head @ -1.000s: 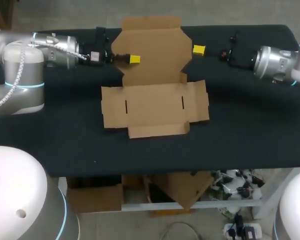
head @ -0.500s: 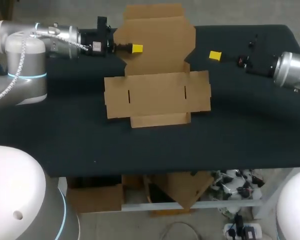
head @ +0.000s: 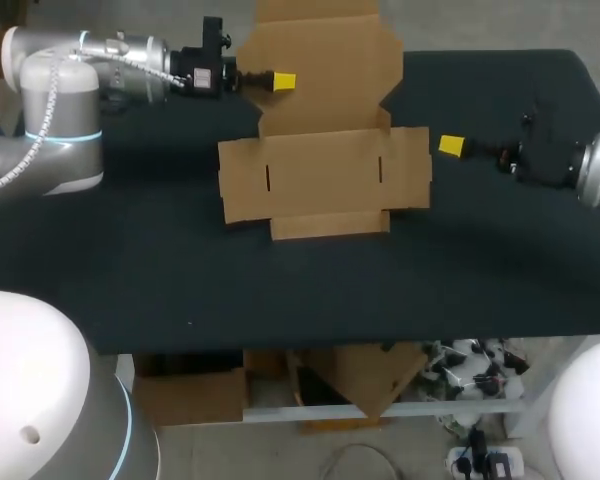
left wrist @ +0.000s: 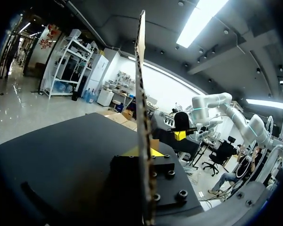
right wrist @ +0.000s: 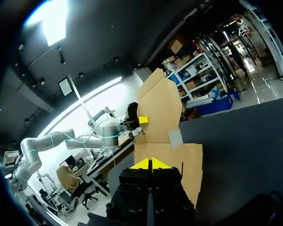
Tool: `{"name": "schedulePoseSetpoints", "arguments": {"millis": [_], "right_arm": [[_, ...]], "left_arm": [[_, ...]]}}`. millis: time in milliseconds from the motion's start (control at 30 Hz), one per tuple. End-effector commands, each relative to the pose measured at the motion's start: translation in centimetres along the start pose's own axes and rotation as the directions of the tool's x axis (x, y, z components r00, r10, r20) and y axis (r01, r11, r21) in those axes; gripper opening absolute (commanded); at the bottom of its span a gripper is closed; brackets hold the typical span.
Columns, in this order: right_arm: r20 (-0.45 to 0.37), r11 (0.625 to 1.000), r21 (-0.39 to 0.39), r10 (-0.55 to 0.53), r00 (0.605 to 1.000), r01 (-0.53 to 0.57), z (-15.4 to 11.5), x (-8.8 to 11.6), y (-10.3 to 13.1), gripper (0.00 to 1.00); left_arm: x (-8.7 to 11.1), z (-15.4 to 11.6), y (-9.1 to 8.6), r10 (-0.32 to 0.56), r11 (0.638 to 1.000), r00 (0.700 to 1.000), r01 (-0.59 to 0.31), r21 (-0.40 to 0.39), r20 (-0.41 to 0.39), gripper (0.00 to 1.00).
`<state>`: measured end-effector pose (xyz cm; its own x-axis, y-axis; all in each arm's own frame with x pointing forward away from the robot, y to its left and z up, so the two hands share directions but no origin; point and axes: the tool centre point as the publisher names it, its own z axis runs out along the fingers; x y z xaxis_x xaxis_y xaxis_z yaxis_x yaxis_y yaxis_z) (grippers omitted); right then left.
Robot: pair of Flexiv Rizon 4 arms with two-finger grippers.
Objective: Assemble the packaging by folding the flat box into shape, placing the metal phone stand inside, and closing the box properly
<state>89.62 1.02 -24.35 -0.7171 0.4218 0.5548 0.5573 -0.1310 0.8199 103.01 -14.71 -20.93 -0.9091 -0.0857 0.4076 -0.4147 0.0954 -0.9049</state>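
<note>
So over the last second the right gripper moved closer to the box's right flap. It now sits clenched on nothing, just beside the right flap. The left gripper is pinching the back panel's left edge and has tipped it up off the counter. The rest of the box lies flat mid-counter, so I'd say folding has barely begun.

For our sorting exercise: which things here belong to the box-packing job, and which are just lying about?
Job: cardboard box, lid flap held by left gripper; right gripper, shut, apart from it.
Lying about: the black table, and the spare cardboard boxes and white packets beneath it. The phone stand is not in view.
</note>
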Motion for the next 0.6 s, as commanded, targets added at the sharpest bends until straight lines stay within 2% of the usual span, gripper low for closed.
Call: {"name": "schedulePoseSetpoints", "arguments": {"millis": [33, 67, 600], "right_arm": [[0.169, 1.0, 0.028, -0.004, 0.986, 0.0, -0.32, 0.7, -1.71, 0.0], [0.206, 0.999, 0.043, -0.004, 0.978, -0.005, -0.14, 0.92, -2.46, 0.0], [0.206, 0.999, 0.043, -0.004, 0.978, -0.005, -0.14, 0.92, -2.46, 0.0]], "left_arm": [[-0.54, -0.04, -0.05, 0.0, 1.0, 1.0, 0.0, -0.002, -0.018, 0.0], [-0.54, -0.04, -0.05, 0.0, 1.0, 1.0, 0.0, -0.002, -0.018, 0.0], [-0.54, -0.04, -0.05, 0.0, 1.0, 1.0, 0.0, -0.002, -0.018, 0.0]]}}
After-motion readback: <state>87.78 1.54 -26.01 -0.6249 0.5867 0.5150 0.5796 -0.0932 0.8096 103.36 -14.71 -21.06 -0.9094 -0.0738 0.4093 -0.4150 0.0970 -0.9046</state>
